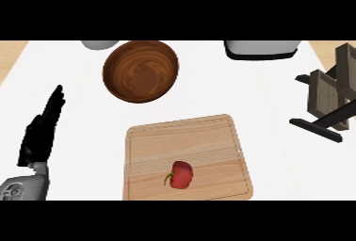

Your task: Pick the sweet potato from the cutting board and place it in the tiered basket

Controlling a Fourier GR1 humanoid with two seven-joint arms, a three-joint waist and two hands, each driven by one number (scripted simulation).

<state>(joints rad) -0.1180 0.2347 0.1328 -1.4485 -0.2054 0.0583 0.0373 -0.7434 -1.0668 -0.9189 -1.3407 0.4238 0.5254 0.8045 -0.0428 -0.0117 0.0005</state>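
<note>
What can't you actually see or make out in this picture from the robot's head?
- Right hand: shows nowhere in the head view.
- Left hand: straight fingers show; its forearm is cut by the lower edge.
- Tiered basket: cut by the right edge, so its trays cannot be made out.
- Grey thing behind the wooden bowl and the white appliance: both cut by the top edge, so neither can be identified.

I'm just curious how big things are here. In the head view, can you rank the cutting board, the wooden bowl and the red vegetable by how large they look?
1. Cutting board, largest.
2. Wooden bowl, clearly smaller, though it lies farther from the camera.
3. Red vegetable, by far the smallest.
</note>
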